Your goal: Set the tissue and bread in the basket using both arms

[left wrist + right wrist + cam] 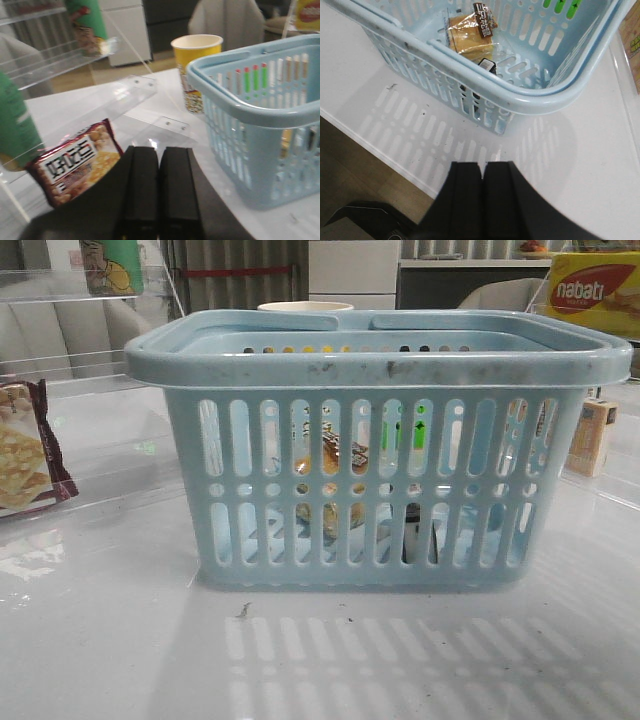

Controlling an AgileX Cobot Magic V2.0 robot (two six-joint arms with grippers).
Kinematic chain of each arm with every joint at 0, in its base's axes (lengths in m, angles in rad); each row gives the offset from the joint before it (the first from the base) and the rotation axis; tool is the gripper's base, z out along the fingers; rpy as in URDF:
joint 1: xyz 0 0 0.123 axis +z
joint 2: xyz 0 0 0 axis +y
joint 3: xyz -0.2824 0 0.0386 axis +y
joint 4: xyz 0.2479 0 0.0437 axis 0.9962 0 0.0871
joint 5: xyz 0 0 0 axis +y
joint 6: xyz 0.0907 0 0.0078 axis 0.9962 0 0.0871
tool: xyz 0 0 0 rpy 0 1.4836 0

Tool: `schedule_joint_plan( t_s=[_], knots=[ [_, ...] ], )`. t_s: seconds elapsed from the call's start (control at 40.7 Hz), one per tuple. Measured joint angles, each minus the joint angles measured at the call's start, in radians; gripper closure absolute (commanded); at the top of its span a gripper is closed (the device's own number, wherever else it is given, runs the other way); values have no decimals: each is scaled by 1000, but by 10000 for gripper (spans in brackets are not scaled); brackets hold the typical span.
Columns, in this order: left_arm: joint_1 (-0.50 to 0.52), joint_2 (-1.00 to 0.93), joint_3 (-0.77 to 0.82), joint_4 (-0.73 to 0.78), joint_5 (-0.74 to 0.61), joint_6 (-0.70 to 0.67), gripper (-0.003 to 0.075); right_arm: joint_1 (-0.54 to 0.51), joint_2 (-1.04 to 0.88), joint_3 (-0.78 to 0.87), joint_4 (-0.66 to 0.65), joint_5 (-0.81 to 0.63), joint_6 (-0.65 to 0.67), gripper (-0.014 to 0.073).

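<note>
The light-blue basket stands in the middle of the table; it also shows in the left wrist view and the right wrist view. The bread pack lies on the basket floor, golden-brown with a dark label; through the slots it shows faintly in the front view. The tissue, a small dark pack, stands against the near basket wall beside the bread; it also shows in the front view. My left gripper is shut and empty, left of the basket. My right gripper is shut and empty, over the table outside the basket's corner.
A maroon-edged cracker bag lies by the left gripper, also at the left in the front view. A yellow paper cup stands behind the basket. A yellow nabati box and a tan carton sit at the right. The table edge is near the right gripper.
</note>
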Motion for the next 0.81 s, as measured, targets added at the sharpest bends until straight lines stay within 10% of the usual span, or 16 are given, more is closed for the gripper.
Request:
schedule_joint_plan(
  t_s=[0.27, 0.81],
  knots=[
    [180, -207, 259, -65, -142, 0, 629, 0, 0, 0, 0, 2, 0, 538],
    [224, -223, 264, -86, -169, 0, 629, 0, 0, 0, -1, 4, 0, 538]
  ],
)
